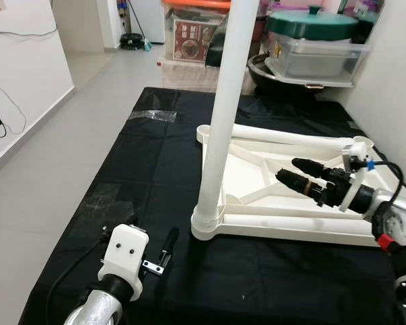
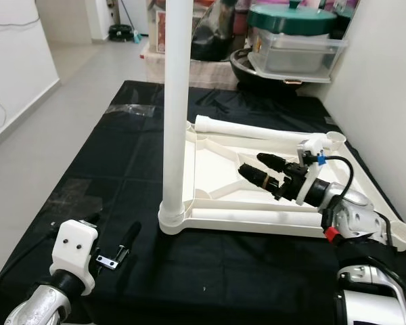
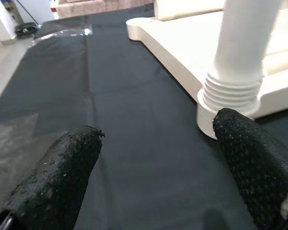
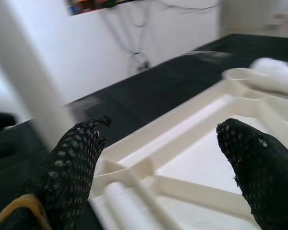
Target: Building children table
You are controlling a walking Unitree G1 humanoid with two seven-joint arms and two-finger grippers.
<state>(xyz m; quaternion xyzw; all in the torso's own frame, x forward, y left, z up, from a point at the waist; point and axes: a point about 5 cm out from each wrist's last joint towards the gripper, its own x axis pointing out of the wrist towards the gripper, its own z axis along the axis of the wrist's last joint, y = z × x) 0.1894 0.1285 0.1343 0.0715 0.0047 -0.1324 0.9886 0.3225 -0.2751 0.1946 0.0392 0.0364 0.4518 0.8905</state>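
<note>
— Since the white table frame (image 1: 257, 196) lies upside down on the black cloth (image 1: 142, 176), how will it handle for us?

— We judge it light, stiff, smooth plastic, likely slippery. The upright leg (image 1: 220, 115) stands screwed into the corner socket at 7 o'clock of the frame; gripping low on its shaft, just above the threads, looks safest.

— And our hands?

— Our right hand (image 1: 291, 172) hovers over the frame's 3 o'clock side, fingers spread wide, holding nothing. Our left hand (image 3: 153, 158) is wide too, empty, near the standing leg's base.

— Count?

— One frame, one standing leg, one loose leg (image 1: 291, 137) lying along the 12 o'clock edge, and another lying along the 6 o'clock edge.
</note>
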